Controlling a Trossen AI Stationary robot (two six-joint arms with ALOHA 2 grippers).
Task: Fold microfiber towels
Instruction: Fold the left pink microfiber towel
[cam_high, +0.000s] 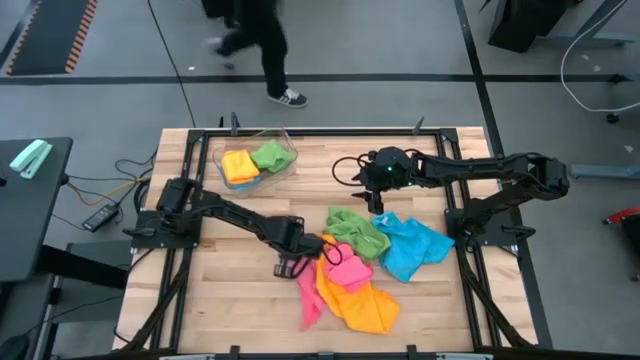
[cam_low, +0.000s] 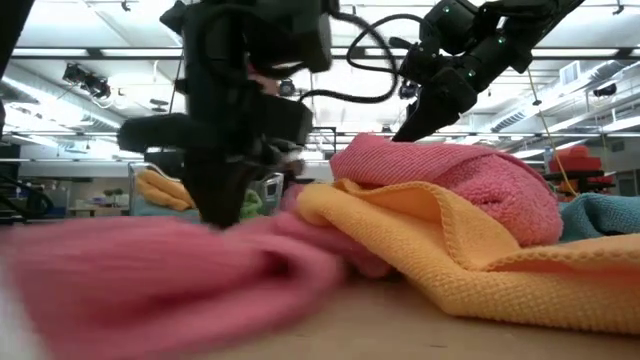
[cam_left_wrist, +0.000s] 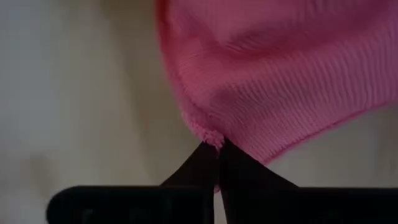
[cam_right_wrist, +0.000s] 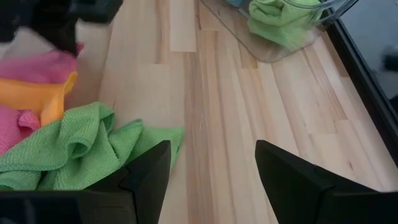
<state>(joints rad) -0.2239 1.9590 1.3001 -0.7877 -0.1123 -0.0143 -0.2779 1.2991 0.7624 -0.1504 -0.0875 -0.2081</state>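
Note:
Several microfiber towels lie in a heap at the table's middle: green (cam_high: 358, 232), blue (cam_high: 412, 248), orange (cam_high: 362, 306) and pink (cam_high: 346, 270). A pink towel (cam_high: 307, 298) stretches from the heap toward the near edge. My left gripper (cam_high: 291, 264) points down at that towel's left side, shut on it (cam_left_wrist: 219, 147). My right gripper (cam_high: 378, 196) hovers open beyond the green towel (cam_right_wrist: 74, 149), with bare wood between its fingers (cam_right_wrist: 211, 180). My left gripper pinches the pink towel's hemmed edge (cam_left_wrist: 211, 135) between its two fingertips, at a bend in the hem. The fingers (cam_low: 222, 205) come from above, pointing down. The towel is being pulled along by the moving gripper; how many layers are caught I cannot tell.
A clear plastic bin (cam_high: 285, 168) at the far left holds an orange towel (cam_high: 238, 166) and a green one (cam_high: 270, 154). Bare wood shows left of the heap (cam_high: 230, 300) and between bin and heap. A person walks on the floor beyond the table (cam_high: 255, 45).

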